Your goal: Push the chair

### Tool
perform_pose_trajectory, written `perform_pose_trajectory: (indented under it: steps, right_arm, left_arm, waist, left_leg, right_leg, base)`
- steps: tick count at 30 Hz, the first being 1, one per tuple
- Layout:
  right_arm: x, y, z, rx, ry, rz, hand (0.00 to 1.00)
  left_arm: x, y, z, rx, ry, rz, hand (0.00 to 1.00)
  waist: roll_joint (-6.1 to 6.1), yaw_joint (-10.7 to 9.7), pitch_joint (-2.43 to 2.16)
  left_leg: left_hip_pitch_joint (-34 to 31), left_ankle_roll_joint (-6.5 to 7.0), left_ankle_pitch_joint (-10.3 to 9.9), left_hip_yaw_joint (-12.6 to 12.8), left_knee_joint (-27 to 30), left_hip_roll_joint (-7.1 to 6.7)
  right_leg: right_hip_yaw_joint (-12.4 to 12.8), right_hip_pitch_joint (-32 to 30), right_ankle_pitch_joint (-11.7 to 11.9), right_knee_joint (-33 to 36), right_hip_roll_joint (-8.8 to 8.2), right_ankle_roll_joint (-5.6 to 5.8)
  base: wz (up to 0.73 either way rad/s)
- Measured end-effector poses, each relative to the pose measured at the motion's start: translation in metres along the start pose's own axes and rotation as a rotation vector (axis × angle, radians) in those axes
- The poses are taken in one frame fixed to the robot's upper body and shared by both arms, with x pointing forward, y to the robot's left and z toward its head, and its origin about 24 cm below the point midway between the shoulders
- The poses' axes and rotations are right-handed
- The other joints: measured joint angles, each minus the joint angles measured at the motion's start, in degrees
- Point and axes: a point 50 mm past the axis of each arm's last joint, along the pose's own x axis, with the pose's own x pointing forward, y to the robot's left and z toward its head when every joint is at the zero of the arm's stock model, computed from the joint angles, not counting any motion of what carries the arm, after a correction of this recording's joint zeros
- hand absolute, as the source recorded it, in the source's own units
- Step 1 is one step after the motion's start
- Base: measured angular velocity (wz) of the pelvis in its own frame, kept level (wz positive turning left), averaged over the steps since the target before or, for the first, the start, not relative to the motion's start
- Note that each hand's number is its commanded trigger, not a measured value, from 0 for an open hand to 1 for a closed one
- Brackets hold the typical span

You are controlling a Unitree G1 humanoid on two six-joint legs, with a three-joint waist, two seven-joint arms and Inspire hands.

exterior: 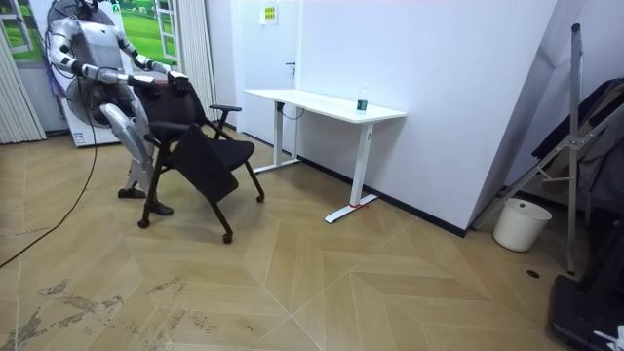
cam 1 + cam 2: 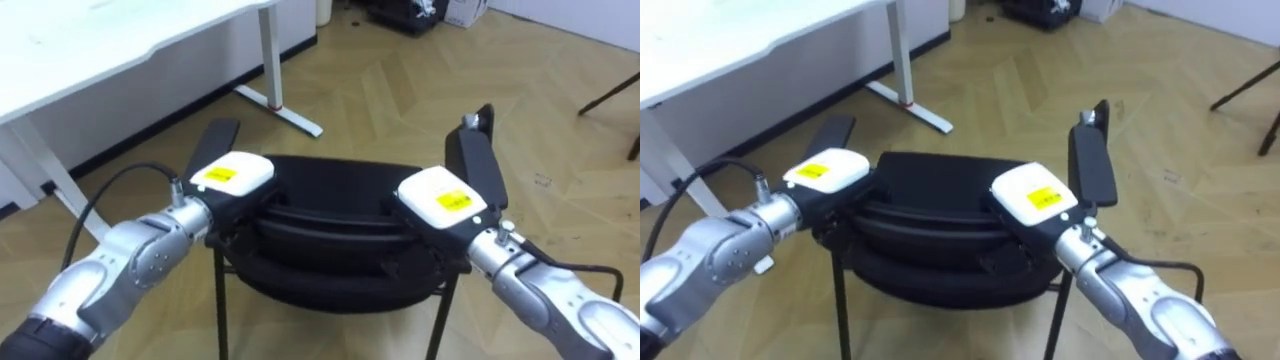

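Curved black chair [image 2: 330, 190] back under left robot hand [image 2: 232, 175], right robot hand [image 2: 443, 197]; grip cannot tell. Smooth white tabletop [image 2: 100, 45] at ten o'clock.

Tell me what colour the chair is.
The chair is black all over, clearest in the room view.

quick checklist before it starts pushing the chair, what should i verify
1. left hand resting on top of the chair: ok
2. right hand on the same top edge: ok
3. hold firm enough to steer: cannot tell
4. floor ahead and to the right free: ok
5. desk foot clear of the path: cannot tell, it lies ahead on the left
6. all chair legs on the floor: cannot tell
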Motion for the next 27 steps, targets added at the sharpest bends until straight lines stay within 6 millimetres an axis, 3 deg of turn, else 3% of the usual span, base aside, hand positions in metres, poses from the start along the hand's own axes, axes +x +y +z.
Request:
perform_pose_trajectory:
  steps: [1,2,3,5,7,8,11,14,17,18,19,20,21,22,23,24,27]
  right_arm:
    - [0.000,-0.003,0.000,-0.005,0.002,-0.008,1.00]
    - [0.001,-0.004,0.000,-0.008,0.004,-0.010,1.00]
    - [0.001,-0.008,-0.001,-0.011,0.007,-0.018,1.00]
    - [0.002,-0.011,-0.002,-0.016,0.008,-0.021,1.00]
    - [0.002,-0.012,-0.002,-0.020,0.004,-0.018,1.00]
    - [0.002,-0.012,-0.002,-0.022,0.003,-0.020,1.00]
    - [0.003,-0.018,-0.004,-0.029,0.005,-0.030,1.00]
    - [0.006,-0.022,-0.008,-0.036,0.013,-0.047,1.00]
    - [0.003,-0.020,-0.012,-0.043,0.022,-0.037,1.00]
    - [0.002,-0.018,-0.013,-0.042,0.022,-0.030,1.00]
    - [0.001,-0.018,-0.013,-0.043,0.022,-0.030,1.00]
    - [0.000,-0.017,-0.013,-0.041,0.024,-0.027,1.00]
    - [-0.002,-0.015,-0.014,-0.043,0.026,-0.025,1.00]
    - [-0.003,-0.016,-0.014,-0.046,0.024,-0.031,1.00]
    - [-0.006,-0.015,-0.014,-0.046,0.032,-0.036,1.00]
    - [-0.008,-0.014,-0.013,-0.045,0.042,-0.042,1.00]
    - [-0.006,-0.013,-0.009,-0.045,0.051,-0.048,1.00]
  left_arm:
    - [-0.001,0.002,0.000,0.004,0.000,0.014,1.00]
    - [-0.001,0.003,0.000,0.005,0.001,0.020,1.00]
    - [-0.001,0.006,0.001,0.010,0.002,0.035,1.00]
    - [-0.001,0.007,0.001,0.011,0.004,0.051,1.00]
    - [-0.001,0.007,0.000,0.010,0.007,0.050,1.00]
    - [-0.001,0.007,0.000,0.009,0.006,0.054,1.00]
    - [0.000,0.009,0.002,0.010,0.006,0.081,1.00]
    - [0.004,0.013,0.005,0.018,0.003,0.113,1.00]
    - [0.008,0.006,0.008,0.008,-0.005,0.117,1.00]
    - [0.009,0.004,0.009,0.004,-0.006,0.112,1.00]
    - [0.009,0.003,0.009,0.004,-0.007,0.112,1.00]
    - [0.010,0.002,0.010,0.006,-0.007,0.109,1.00]
    - [0.010,0.001,0.011,0.007,-0.011,0.107,1.00]
    - [0.010,0.001,0.012,0.009,-0.015,0.110,1.00]
    - [0.010,0.002,0.012,0.013,-0.022,0.113,1.00]
    - [0.011,0.005,0.013,0.026,-0.023,0.116,1.00]
    - [0.011,0.007,0.011,0.040,-0.015,0.123,1.00]
  waist:
    - [0.28,-0.3,-0.05]
    - [0.53,-0.5,-0.09]
    - [0.87,-0.6,-0.24]
    - [1.13,-0.8,-0.03]
    - [1.60,-0.8,0.29]
    - [1.58,-1.0,0.36]
    - [0.96,-1.2,0.69]
    - [-0.56,-2.1,1.64]
    - [-1.29,-2.5,1.71]
    - [-1.31,-2.4,1.66]
    - [-1.35,-2.4,1.68]
    - [-1.62,-2.3,1.68]
    - [-1.77,-2.3,1.29]
    - [-1.77,-2.4,1.25]
    - [-2.46,-2.5,0.74]
    - [-2.97,-2.7,0.37]
    - [-2.66,-2.8,0.33]
  left_leg:
    - [1.1,-0.84,-1.0,-0.4,0.1,0.81]
    - [1.5,-1.20,-1.4,-0.4,0.1,1.32]
    - [2.0,-1.98,-1.9,-0.3,0.6,2.11]
    - [2.1,-2.88,-1.6,0.7,4.6,3.79]
    - [2.1,-5.73,0.0,1.7,11.7,6.31]
    - [1.9,-6.43,0.6,2.0,13.2,6.73]
    - [0.6,-8.04,5.6,3.2,18.3,7.96]
    - [-4.3,-8.29,5.6,3.1,18.6,9.00]
    - [-12.6,-8.33,5.9,3.3,13.8,10.01]
    - [-14.9,-8.32,6.5,3.3,8.5,9.86]
    - [-16.0,-8.11,7.7,3.2,5.6,9.75]
    - [-18.0,-7.51,12.4,3.2,1.5,9.17]
    - [-19.3,-6.62,17.2,3.3,-1.2,8.17]
    - [-19.5,-6.22,19.6,3.3,-2.2,7.54]
    - [-19.2,-4.92,21.1,3.8,-2.3,6.43]
    - [-18.7,-4.20,20.5,4.2,-2.3,5.71]
    - [-18.4,-3.91,19.3,4.5,-2.1,5.48]
  right_leg:
    - [-0.6,0.4,-1.0,1.4,0.55,-1.53]
    - [-0.6,0.5,-1.6,2.2,0.91,-1.92]
    - [-1.4,0.6,-3.7,4.2,0.99,-2.46]
    - [-2.1,1.5,-6.8,6.8,1.18,-3.27]
    - [-2.9,3.7,-10.8,10.0,1.66,-3.29]
    - [-2.9,4.1,-11.7,10.8,1.72,-3.31]
    - [-2.7,5.7,-15.0,11.9,1.08,-3.37]
    - [-2.6,7.3,-16.3,11.1,-0.91,-2.69]
    - [-2.0,9.7,-16.8,9.0,-2.92,-1.27]
    - [-1.4,10.6,-17.2,8.6,-3.27,-0.53]
    - [-1.1,10.9,-17.5,8.7,-3.50,-0.21]
    - [-0.2,11.4,-18.5,8.8,-4.09,0.42]
    - [0.8,11.8,-19.1,9.1,-4.88,1.55]
    - [1.3,11.9,-19.5,9.5,-5.26,2.46]
    - [2.1,11.8,-20.1,10.4,-5.97,4.04]
    - [2.7,11.9,-20.4,9.8,-6.20,5.24]
    - [2.4,13.9,-19.5,6.3,-5.65,6.10]
  base:
    - [0.03]
    - [0.11]
    - [0.11]
    - [0.06]
    - [0.00]
    - [0.06]
    - [0.10]
    - [0.17]
    - [0.00]
    - [-0.12]
    - [-0.19]
    - [-0.21]
    - [-0.20]
    - [-0.16]
    - [0.00]
    - [0.00]
    - [0.01]
